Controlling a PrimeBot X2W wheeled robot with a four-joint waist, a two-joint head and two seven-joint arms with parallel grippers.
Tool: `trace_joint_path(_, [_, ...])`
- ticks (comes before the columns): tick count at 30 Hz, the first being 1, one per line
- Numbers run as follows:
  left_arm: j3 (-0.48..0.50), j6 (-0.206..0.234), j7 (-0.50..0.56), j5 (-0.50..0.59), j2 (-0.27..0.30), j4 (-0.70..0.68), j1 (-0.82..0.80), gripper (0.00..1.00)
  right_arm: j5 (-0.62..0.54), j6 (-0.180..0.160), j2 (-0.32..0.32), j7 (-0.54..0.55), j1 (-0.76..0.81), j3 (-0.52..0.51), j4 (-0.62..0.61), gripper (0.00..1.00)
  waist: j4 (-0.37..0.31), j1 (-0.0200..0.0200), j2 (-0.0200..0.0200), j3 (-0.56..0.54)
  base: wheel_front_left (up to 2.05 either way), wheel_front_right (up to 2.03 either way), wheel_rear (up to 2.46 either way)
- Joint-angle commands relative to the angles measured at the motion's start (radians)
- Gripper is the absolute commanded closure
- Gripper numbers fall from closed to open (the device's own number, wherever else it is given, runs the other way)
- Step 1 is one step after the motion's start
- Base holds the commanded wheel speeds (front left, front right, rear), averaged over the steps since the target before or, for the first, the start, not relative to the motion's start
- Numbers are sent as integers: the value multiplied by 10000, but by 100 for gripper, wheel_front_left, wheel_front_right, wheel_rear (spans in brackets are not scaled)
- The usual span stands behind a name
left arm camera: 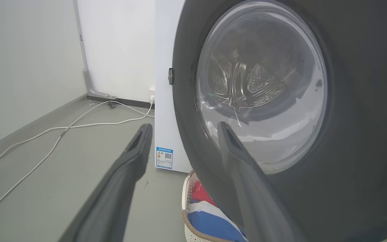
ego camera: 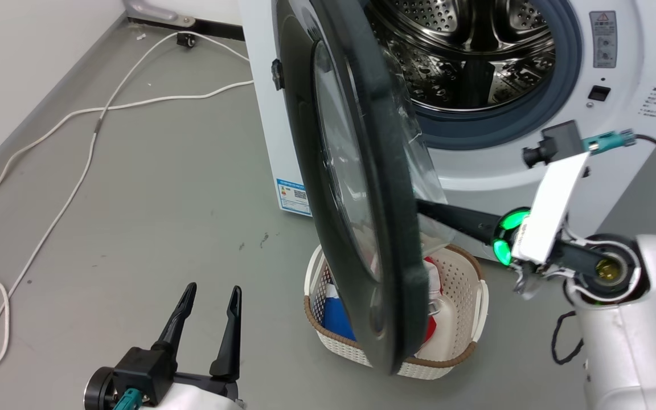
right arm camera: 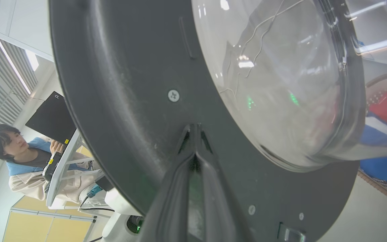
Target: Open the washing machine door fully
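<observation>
Pressing the right gripper, jaws together, against the inner face of the washing machine door. Hovering the left gripper, jaws apart, clear of it. Standing about half open over the laundry basket; probably needing more swing.
</observation>
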Motion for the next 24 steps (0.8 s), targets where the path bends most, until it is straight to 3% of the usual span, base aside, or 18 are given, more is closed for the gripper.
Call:
trace_joint_path(1, [14, -16, -27, -25, -9, -17, 85, 0, 156, 2, 89, -74, 199, 206, -25, 100, 59, 1, 0, -12, 0, 0, 0])
trace_joint_path(13, [-43, -16, -27, -170, -9, 52, 43, 0, 891, 2, 84, -988, 422, 2068, 108, 100, 523, 1, 0, 10, 0, 0, 0])
trace_joint_path(21, [51, -16, -27, -191, -11, 57, 60, 0, 537, 2, 24, -1596, 325, 1798, 158, 100, 428, 1, 0, -134, 0, 0, 0])
trace_joint_path(24, [113, -13, -27, -208, -9, 40, 58, 0, -147, 2, -372, -2102, 451, 1720, -272, 100, 303, 1, 0, -192, 0, 0, 0])
